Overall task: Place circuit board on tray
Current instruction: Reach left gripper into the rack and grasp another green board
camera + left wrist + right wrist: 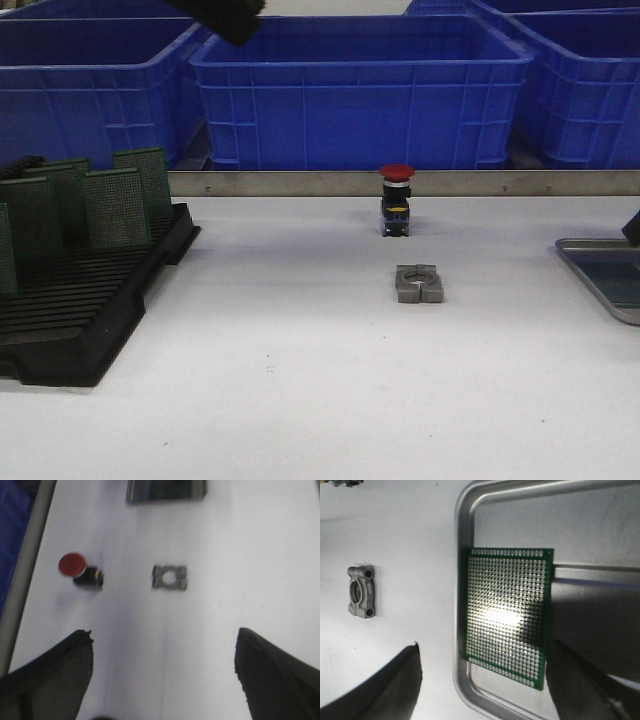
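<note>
The silver-grey tray (462, 540) lies on the white table at the far right of the front view (600, 262). A green circuit board (507, 615) with rows of silver pads lies in the tray, one edge against its rim. My right gripper (485, 645) is open above it, one finger over the table and the other finger (580, 685) beside the board's edge. My left gripper (164, 632) is open and empty high over the table. The tray also shows far off in the left wrist view (166, 491), blurred.
A black slotted rack (90, 310) with several upright green boards (115, 205) stands at the left. A red-capped push button (396, 200) and a grey metal clamp (418, 283) sit mid-table. Blue crates (360, 90) stand behind a metal rail. My left arm (225, 15) hangs at the top.
</note>
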Robot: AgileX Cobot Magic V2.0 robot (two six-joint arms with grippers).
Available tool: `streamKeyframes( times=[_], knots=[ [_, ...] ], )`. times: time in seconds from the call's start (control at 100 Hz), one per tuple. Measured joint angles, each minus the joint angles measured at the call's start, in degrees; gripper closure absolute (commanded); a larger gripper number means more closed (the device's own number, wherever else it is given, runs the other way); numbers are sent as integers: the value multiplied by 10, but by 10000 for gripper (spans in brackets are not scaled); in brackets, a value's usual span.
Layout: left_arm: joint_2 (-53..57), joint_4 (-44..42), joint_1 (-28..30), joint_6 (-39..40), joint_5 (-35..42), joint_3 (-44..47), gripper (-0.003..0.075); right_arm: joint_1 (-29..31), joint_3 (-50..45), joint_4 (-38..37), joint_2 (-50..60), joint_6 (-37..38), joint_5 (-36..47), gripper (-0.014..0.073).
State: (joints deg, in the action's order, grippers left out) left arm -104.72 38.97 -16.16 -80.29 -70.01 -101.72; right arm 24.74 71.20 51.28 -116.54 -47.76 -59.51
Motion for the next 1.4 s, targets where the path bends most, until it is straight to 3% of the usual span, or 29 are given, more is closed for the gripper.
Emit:
streamKeyframes(
  times=[0.2, 0.38, 1.4],
  knots=[
    [0, -125, 41, 0, -7, -2, 174, 0, 1, 0, 0, 1, 0, 53],
    [-21, -185, 64, 0, -9, -3, 174, 0, 1, 0, 0, 1, 0, 53],
    [-129, -215, 89, 0, 51, -3, 174, 0, 1, 0, 0, 1, 0, 53]
  ],
)
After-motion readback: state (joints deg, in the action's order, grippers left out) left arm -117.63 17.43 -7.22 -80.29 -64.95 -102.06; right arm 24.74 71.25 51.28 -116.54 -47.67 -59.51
